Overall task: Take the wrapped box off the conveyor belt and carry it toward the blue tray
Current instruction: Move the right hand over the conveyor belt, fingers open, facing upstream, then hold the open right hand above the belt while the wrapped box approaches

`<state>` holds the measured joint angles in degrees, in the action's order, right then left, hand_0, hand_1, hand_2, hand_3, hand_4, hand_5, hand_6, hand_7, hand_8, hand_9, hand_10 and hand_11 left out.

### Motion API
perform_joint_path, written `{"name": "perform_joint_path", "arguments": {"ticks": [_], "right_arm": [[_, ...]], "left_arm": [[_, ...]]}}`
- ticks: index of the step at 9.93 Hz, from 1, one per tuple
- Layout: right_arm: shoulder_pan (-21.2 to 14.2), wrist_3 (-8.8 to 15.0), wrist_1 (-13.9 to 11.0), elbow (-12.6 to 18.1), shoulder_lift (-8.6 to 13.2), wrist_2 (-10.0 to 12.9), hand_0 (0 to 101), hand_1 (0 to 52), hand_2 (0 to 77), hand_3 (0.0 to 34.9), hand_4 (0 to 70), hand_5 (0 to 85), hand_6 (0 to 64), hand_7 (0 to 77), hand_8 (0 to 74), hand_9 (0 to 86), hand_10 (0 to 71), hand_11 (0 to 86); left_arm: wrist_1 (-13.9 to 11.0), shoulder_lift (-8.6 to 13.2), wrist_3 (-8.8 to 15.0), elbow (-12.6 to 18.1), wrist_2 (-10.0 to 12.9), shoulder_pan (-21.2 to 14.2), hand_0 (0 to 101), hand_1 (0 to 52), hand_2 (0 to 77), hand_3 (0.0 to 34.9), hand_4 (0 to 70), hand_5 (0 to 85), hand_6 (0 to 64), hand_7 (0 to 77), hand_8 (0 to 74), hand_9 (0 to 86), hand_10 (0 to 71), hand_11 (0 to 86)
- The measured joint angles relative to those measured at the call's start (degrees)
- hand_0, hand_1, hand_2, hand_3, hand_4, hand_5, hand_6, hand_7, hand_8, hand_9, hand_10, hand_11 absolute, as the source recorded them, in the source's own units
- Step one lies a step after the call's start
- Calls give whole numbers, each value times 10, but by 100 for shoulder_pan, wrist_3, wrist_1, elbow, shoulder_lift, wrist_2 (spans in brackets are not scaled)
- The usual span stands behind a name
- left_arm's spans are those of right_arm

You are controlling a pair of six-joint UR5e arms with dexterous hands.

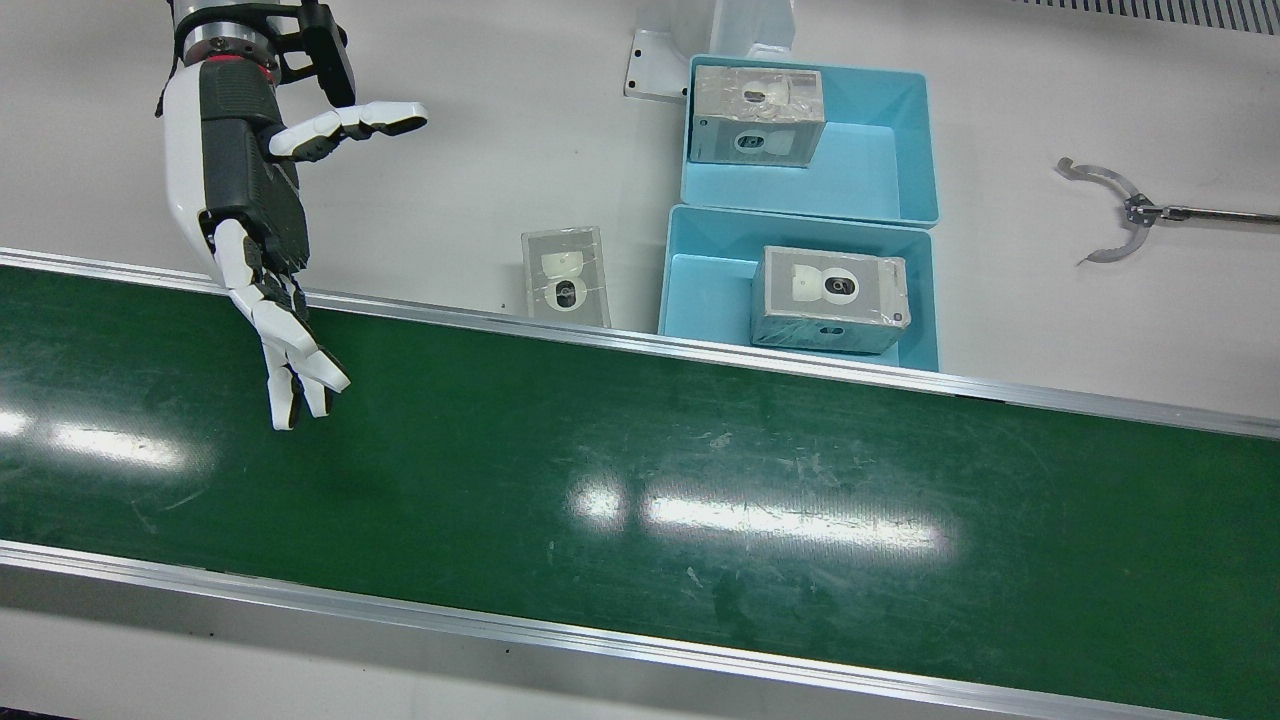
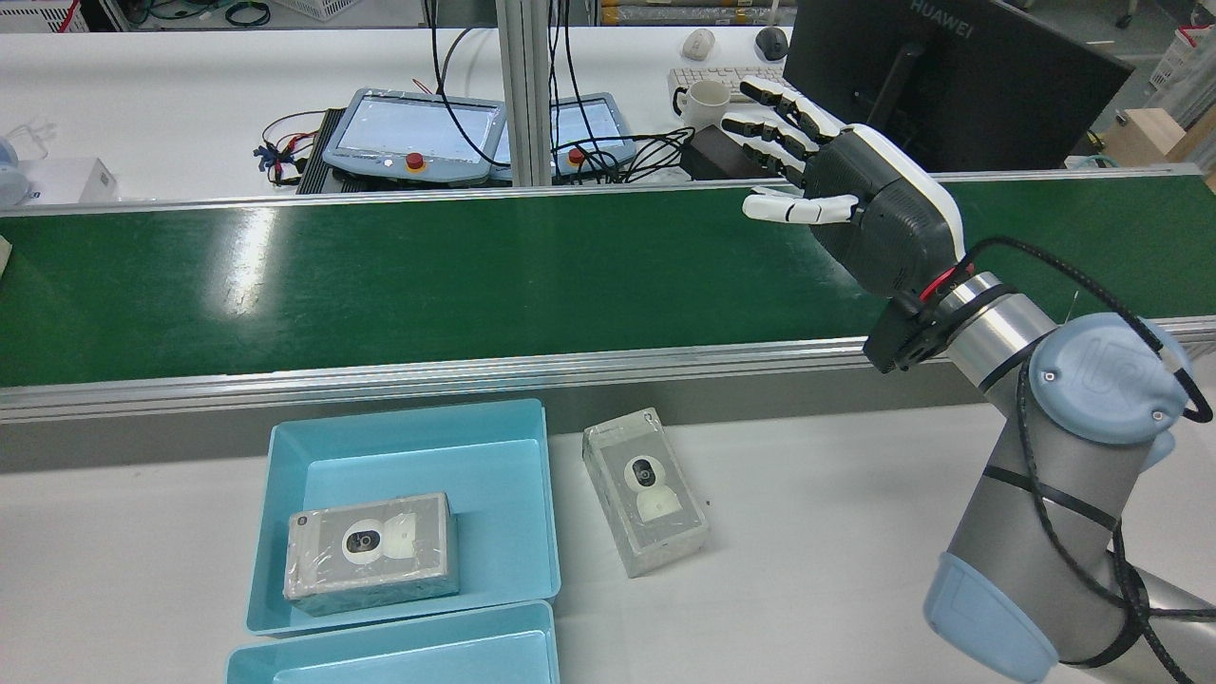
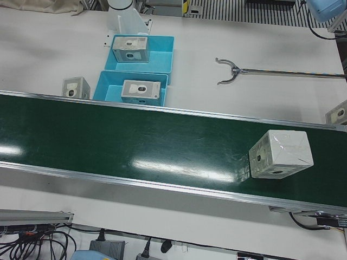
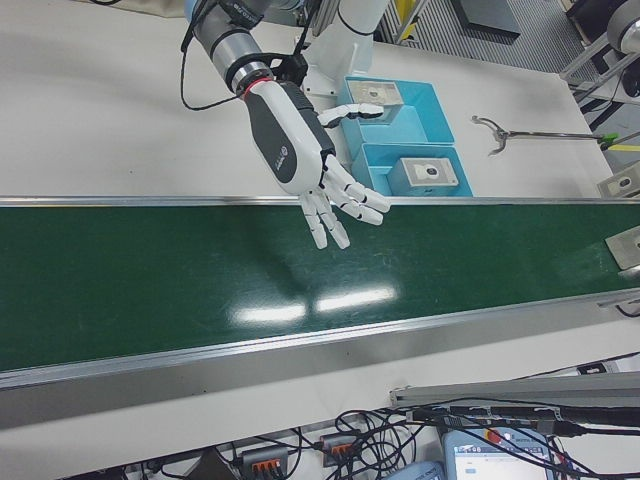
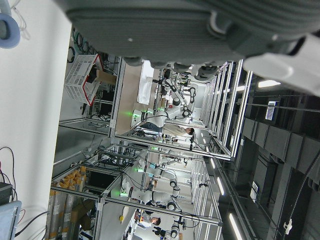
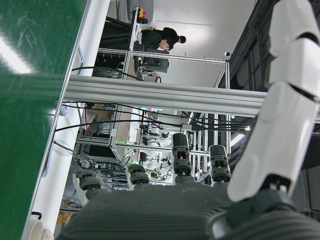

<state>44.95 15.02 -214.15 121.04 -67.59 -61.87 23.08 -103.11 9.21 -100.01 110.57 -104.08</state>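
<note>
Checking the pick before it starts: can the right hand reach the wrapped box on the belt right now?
Probably not yet. The right hand hovers open over one stretch of belt; the wrapped box sits far along it, nothing between.

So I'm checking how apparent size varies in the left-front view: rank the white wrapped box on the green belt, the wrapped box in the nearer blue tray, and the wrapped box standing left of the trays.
1. White wrapped box on the belt, which sits nearest the camera, so real size is unsure.
2. Wrapped box in the nearer blue tray.
3. Wrapped box standing left of the trays.
</note>
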Motion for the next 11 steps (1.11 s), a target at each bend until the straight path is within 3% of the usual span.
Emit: {"name": "perform_joint_path", "arguments": {"ticks": [2, 4, 5, 10, 11], "right_arm": [[8, -12, -3, -1, 0, -1, 410, 109, 164, 305, 0, 175, 0, 191, 16, 82, 38, 60], [10, -11, -4, -7, 1, -1, 413, 131, 207, 305, 27, 109, 0, 218, 33, 98, 49, 65], [3, -14, -4, -8, 1, 1, 414, 131, 224, 305, 5, 191, 0, 262, 16, 82, 33, 71], [-71, -18, -9, -22, 1, 8, 415, 131, 240, 303, 38, 191, 0, 289, 0, 60, 33, 60], [-85, -13, -2, -39, 7, 8, 414, 131, 240, 306, 71, 196, 0, 251, 5, 82, 49, 76]], "left_arm": [[0, 0, 0, 0, 0, 0, 0, 0, 11, 0, 0, 5, 0, 5, 0, 5, 0, 0], [0, 0, 0, 0, 0, 0, 0, 0, 11, 0, 0, 11, 0, 5, 5, 0, 0, 0], [0, 0, 0, 0, 0, 0, 0, 0, 11, 0, 0, 5, 0, 5, 5, 0, 5, 0], [0, 0, 0, 0, 0, 0, 0, 0, 11, 0, 0, 5, 0, 5, 0, 0, 5, 0], [0, 0, 0, 0, 0, 0, 0, 0, 5, 0, 0, 11, 0, 5, 5, 0, 5, 0]]}}
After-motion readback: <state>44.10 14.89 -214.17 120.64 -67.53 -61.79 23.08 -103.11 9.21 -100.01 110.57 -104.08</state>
